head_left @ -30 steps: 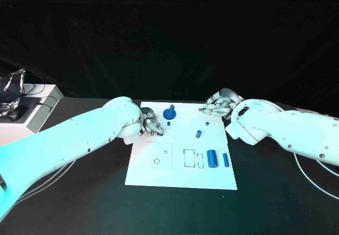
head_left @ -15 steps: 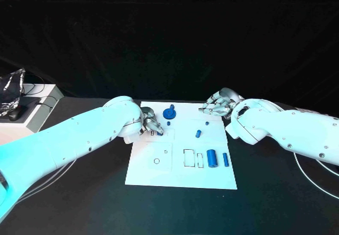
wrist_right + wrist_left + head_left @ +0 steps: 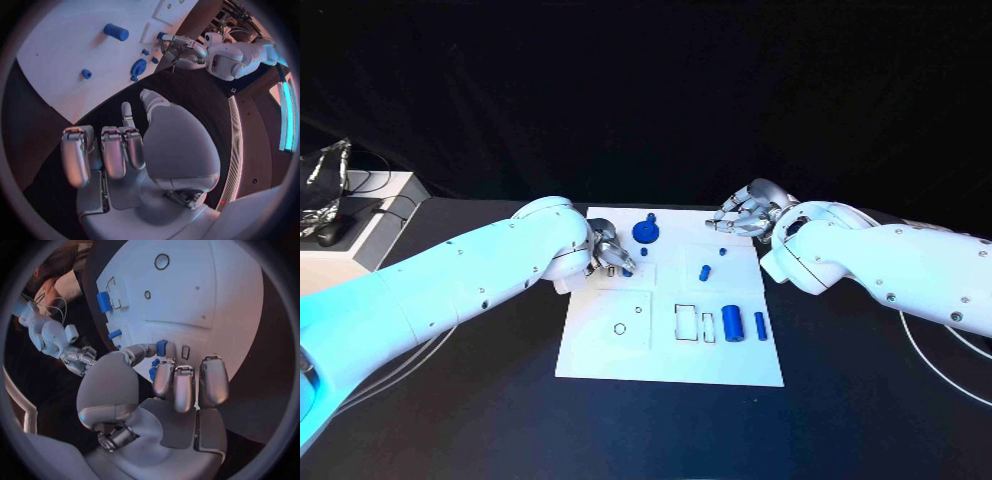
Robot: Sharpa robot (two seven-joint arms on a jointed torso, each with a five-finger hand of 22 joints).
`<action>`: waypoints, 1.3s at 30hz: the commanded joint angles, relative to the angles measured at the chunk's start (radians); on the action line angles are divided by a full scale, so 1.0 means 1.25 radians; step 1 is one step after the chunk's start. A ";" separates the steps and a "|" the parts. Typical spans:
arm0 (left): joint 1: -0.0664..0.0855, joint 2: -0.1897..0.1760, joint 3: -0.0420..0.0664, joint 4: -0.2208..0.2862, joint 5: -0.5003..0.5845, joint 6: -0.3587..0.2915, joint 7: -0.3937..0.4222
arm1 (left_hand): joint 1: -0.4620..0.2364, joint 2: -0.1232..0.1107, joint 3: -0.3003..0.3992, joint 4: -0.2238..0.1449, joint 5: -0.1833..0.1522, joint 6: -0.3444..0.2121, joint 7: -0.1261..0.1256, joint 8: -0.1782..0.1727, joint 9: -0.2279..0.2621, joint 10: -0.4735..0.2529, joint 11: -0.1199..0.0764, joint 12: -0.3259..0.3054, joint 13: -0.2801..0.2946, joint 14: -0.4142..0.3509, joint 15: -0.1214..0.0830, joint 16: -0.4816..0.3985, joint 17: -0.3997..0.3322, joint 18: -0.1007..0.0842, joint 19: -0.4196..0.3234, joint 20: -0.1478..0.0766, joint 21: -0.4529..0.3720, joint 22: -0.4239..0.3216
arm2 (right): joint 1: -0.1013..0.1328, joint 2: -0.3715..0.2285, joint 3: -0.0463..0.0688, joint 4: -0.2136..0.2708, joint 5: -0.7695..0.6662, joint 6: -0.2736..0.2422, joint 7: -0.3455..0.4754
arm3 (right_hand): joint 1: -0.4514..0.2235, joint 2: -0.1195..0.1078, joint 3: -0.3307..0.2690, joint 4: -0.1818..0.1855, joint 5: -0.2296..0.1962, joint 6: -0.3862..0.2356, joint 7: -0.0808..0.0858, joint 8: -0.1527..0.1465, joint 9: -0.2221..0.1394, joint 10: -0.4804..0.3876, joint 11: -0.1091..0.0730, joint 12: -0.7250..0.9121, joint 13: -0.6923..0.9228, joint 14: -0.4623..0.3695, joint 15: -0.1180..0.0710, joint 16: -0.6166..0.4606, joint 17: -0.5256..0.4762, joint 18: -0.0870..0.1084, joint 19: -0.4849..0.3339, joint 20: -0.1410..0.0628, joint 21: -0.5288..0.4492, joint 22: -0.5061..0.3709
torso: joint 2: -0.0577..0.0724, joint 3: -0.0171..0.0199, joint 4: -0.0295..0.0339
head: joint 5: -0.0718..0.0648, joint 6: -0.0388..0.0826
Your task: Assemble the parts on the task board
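The left hand [image 3: 609, 255] pinches a small blue part [image 3: 162, 347] over the task board [image 3: 672, 350]. The right hand [image 3: 744, 216] is clenched and holds nothing, beside the board's far corner.

Head camera looks down on the task board [image 3: 669, 340]; both wrist cameras (close behind their hands) share it.

**Blue parts spread on the white board**

The flat white rectangular task board [image 3: 671, 345] lies on the black worktop. Two blue cylinders [image 3: 731, 324] lie side by side near its right edge; a round blue knobbed part [image 3: 646, 231] sits at its far end, a small blue peg [image 3: 705, 271] mid-board.
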 commanded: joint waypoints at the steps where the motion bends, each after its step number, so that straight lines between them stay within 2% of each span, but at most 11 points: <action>1: -0.005 0.005 -0.003 0.004 0.014 0.011 0.004 | 0.009 0.013 -0.005 0.000 0.002 0.092 -0.090 -0.003 0.079 0.002 -0.006 0.003 0.001 0.077 -0.006 0.003 0.178 -0.011 0.005 0.001 -0.002 0.000 | 0.000 0.000 0.000 0.000 -0.004 0.005 0.008 | -0.006 0.000 -0.005 0.000 -0.001 -0.008 0.001 0.005 0.001 0.067 -0.006 -0.003 0.195 0.073 -0.005 -0.003 0.155 0.006 0.063 -0.008 -0.005 0.179 | 0.000 0.0000 0.0002 | 0.000 0.000; 18: -0.005 0.006 -0.003 0.002 0.014 0.013 0.005 | 0.004 -0.010 -0.042 0.013 0.002 0.095 -0.093 -0.013 0.089 0.002 -0.008 0.002 0.003 0.077 -0.008 0.003 0.179 -0.012 0.007 0.000 -0.003 0.001 | 0.000 0.001 0.000 -0.001 -0.004 0.006 0.009 | -0.005 0.000 -0.005 0.000 0.000 -0.008 0.001 0.005 0.002 0.067 -0.006 -0.003 0.195 0.073 -0.005 -0.003 0.154 0.006 0.062 -0.008 -0.006 0.178 | 0.000 0.0000 0.0001 | -0.001 -0.001; 30: -0.005 0.002 -0.003 0.003 0.009 0.015 0.004 | -0.009 -0.038 -0.122 0.053 0.000 0.106 -0.096 -0.029 0.103 0.002 -0.010 -0.001 0.006 0.077 -0.010 0.003 0.179 -0.012 0.008 -0.002 -0.005 0.001 | 0.000 -0.001 0.000 0.000 -0.004 0.004 0.009 | -0.005 0.000 -0.005 0.000 0.001 -0.009 0.001 0.005 0.003 0.065 -0.006 -0.005 0.193 0.073 -0.005 -0.004 0.152 0.007 0.061 -0.008 -0.009 0.176 | 0.000 -0.0003 -0.0001 | -0.002 -0.001; 31: -0.005 0.001 -0.003 0.003 0.008 0.015 0.004 | -0.010 -0.043 -0.141 0.062 -0.005 0.108 -0.097 -0.032 0.105 0.002 -0.011 -0.001 0.006 0.077 -0.010 0.003 0.178 -0.012 0.009 -0.002 -0.005 0.002 | 0.000 -0.001 0.000 0.000 -0.004 0.004 0.009 | -0.005 0.000 -0.006 0.001 0.001 -0.009 0.001 0.005 0.004 0.066 -0.005 -0.004 0.194 0.073 -0.005 -0.004 0.151 0.007 0.061 -0.008 -0.009 0.176 | 0.000 -0.0004 0.0002 | -0.002 0.000; 32: -0.005 0.001 -0.003 0.003 0.007 0.015 0.004 | -0.008 -0.045 -0.159 0.069 -0.027 0.111 -0.097 -0.035 0.108 0.002 -0.011 -0.001 0.007 0.077 -0.010 0.003 0.179 -0.012 0.009 -0.003 -0.005 0.002 | 0.000 -0.001 0.000 0.000 -0.004 0.004 0.009 | -0.005 0.000 -0.006 0.001 0.001 -0.009 0.001 0.005 0.004 0.066 -0.005 -0.004 0.194 0.073 -0.005 -0.004 0.151 0.007 0.061 -0.008 -0.009 0.176 | 0.000 -0.0004 0.0002 | -0.002 0.000; 33: -0.005 0.001 -0.003 0.003 0.007 0.015 0.003 | -0.002 -0.041 -0.171 0.076 -0.066 0.113 -0.098 -0.039 0.109 0.002 -0.012 -0.001 0.008 0.078 -0.011 0.003 0.180 -0.012 0.009 -0.003 -0.005 0.002 | 0.000 -0.001 0.000 0.000 -0.004 0.004 0.009 | -0.005 0.000 -0.006 0.001 0.001 -0.009 0.001 0.005 0.004 0.066 -0.005 -0.004 0.194 0.073 -0.005 -0.004 0.151 0.007 0.061 -0.008 -0.009 0.176 | 0.000 -0.0004 0.0002 | -0.002 0.000; 35: -0.005 0.000 -0.003 0.005 0.005 0.015 0.003 | 0.006 -0.040 -0.182 0.083 -0.083 0.114 -0.098 -0.044 0.111 0.002 -0.011 -0.002 0.009 0.078 -0.011 0.003 0.180 -0.012 0.010 -0.003 -0.006 0.003 | 0.000 -0.002 0.000 0.000 -0.004 0.004 0.009 | -0.005 0.000 -0.006 0.001 0.001 -0.009 0.001 0.005 0.004 0.066 -0.005 -0.004 0.194 0.073 -0.005 -0.004 0.151 0.007 0.061 -0.008 -0.009 0.176 | 0.000 -0.0004 0.0003 | -0.002 -0.001; 39: -0.005 -0.002 -0.003 0.007 0.002 0.015 0.002 | 0.011 -0.042 -0.190 0.087 -0.092 0.115 -0.098 -0.047 0.113 0.002 -0.011 -0.001 0.010 0.078 -0.011 0.004 0.180 -0.012 0.010 -0.003 -0.006 0.003 | 0.000 -0.002 0.000 0.000 -0.004 0.003 0.010 | -0.006 -0.001 -0.006 0.001 0.001 -0.010 0.001 0.005 0.004 0.065 -0.005 -0.005 0.193 0.072 -0.005 -0.004 0.151 0.007 0.061 -0.008 -0.010 0.175 | 0.000 -0.0006 -0.0001 | -0.002 -0.001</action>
